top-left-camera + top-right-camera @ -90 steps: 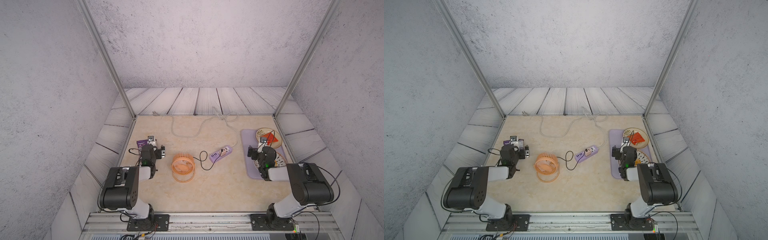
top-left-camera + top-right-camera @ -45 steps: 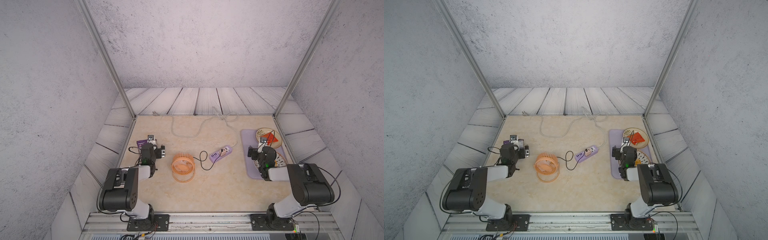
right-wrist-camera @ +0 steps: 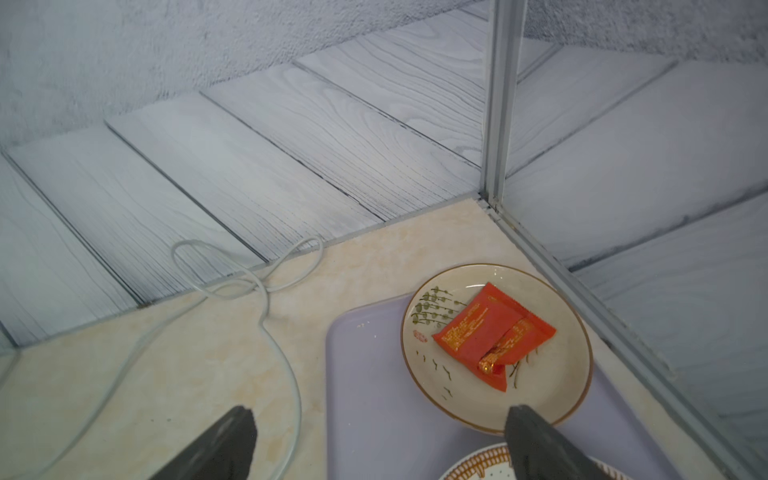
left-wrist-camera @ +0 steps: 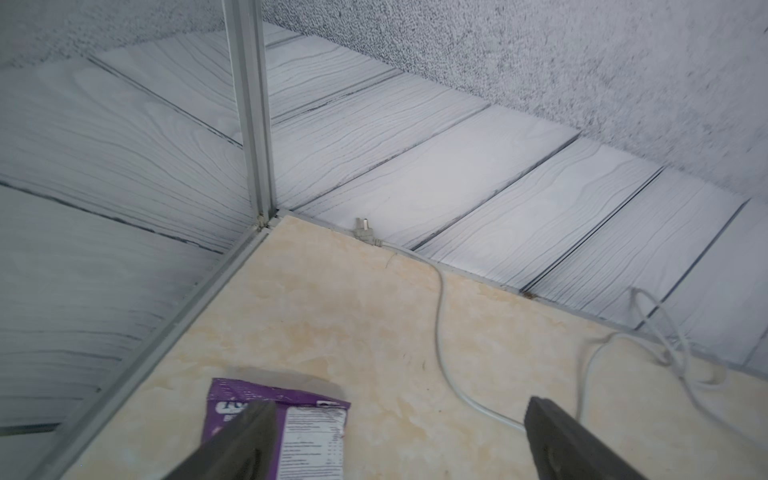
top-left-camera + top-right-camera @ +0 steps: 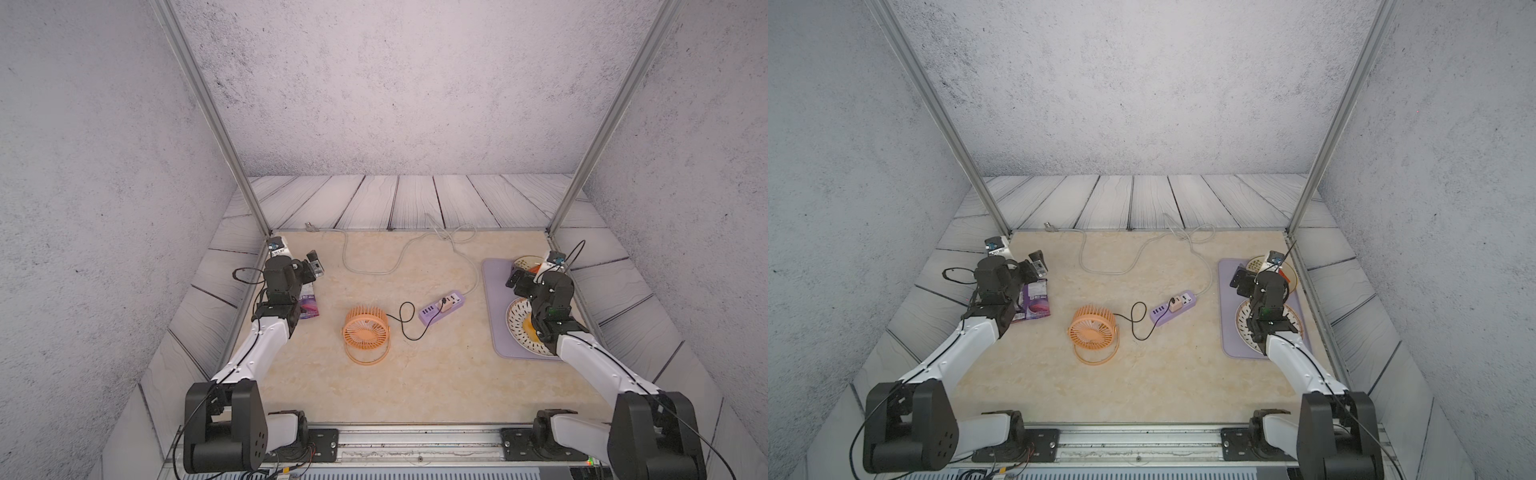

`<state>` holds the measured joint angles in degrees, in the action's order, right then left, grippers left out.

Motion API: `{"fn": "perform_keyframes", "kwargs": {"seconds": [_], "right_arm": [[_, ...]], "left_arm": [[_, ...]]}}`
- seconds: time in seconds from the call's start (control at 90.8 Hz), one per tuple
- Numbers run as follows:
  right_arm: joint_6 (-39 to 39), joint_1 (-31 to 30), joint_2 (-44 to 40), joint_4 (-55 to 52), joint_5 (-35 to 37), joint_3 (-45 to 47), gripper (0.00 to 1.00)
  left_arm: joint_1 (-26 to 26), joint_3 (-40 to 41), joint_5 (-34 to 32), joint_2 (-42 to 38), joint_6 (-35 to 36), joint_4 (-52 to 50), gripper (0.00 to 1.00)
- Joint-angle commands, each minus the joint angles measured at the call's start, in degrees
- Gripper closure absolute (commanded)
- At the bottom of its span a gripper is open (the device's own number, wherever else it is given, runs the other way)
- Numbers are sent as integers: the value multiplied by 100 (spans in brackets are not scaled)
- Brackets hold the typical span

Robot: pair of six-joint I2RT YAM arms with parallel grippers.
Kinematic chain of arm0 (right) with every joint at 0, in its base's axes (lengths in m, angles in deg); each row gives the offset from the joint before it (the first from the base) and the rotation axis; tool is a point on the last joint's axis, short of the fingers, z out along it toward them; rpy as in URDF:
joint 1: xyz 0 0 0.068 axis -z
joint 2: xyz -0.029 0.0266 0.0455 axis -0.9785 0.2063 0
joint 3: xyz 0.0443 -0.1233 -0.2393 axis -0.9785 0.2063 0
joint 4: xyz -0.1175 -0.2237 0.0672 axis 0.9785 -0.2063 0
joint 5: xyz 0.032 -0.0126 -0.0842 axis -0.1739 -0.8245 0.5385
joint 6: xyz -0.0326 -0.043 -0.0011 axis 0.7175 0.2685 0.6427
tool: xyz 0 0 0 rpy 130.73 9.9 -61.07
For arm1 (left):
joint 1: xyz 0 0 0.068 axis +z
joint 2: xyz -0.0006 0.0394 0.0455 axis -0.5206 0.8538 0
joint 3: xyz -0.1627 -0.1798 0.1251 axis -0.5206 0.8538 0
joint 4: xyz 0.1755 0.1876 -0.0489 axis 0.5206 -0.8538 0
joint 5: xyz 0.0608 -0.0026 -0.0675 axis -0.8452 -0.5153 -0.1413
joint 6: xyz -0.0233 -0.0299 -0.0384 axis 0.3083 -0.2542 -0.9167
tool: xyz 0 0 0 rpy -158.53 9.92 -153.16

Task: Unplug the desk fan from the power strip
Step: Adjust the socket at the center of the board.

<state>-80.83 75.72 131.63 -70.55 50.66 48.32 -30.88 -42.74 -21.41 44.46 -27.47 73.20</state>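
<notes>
The orange desk fan (image 5: 367, 330) (image 5: 1092, 330) stands on its ring stand mid-table. Its thin black cord (image 5: 405, 320) loops to a beige plug (image 5: 445, 307) (image 5: 1175, 304) seated in the lavender power strip (image 5: 432, 312) (image 5: 1163, 314). My left gripper (image 5: 313, 264) (image 5: 1036, 262) (image 4: 399, 405) is open at the far left, well away from the fan, above a purple packet. My right gripper (image 5: 515, 280) (image 5: 1239, 280) (image 3: 382, 411) is open over the tray at the right, holding nothing. Neither wrist view shows the fan or the strip.
A purple snack packet (image 5: 309, 305) (image 4: 282, 415) lies under the left gripper. A lavender tray (image 5: 494, 299) (image 3: 374, 395) holds a plate with an orange packet (image 3: 494, 345) and a patterned plate (image 5: 521, 328). The strip's grey-white cord (image 5: 374, 266) (image 4: 440, 332) (image 3: 282, 353) snakes to the back edge.
Both arms have stretched out from their folded pose. The left gripper has shifted toward the back of the table. Fan, plug and strip have not moved.
</notes>
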Motion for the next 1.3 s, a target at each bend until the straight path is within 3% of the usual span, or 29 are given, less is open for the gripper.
{"fn": "perform_keyframes", "kwargs": {"seconds": [0.0, 0.088, 0.352, 0.495, 0.66, 1.288], "right_arm": [[-1248, 65, -178, -1310, -718, -390, 1], [-1311, 68, -129, -1771, -1406, -670, 1], [-1840, 47, -76, -1930, -3094, -431, 13], [-1441, 4, -492, -2491, -3025, -346, 14], [-1295, -17, -884, -2694, -3148, -156, 13], [-1291, -168, -986, -2679, -3370, 47, 14]], "left_arm": [[55, -399, 1213, 61, -806, -361, 7], [-113, -965, 1816, 240, -715, -1030, 11], [-1402, -1887, 1905, 997, -202, -1801, 19], [-2191, -2453, 1561, 1655, 321, -2501, 22], [-2743, -2687, 1515, 2344, 332, -2586, 22], [-3982, -2965, 1123, 3888, 589, -2811, 24]]}}
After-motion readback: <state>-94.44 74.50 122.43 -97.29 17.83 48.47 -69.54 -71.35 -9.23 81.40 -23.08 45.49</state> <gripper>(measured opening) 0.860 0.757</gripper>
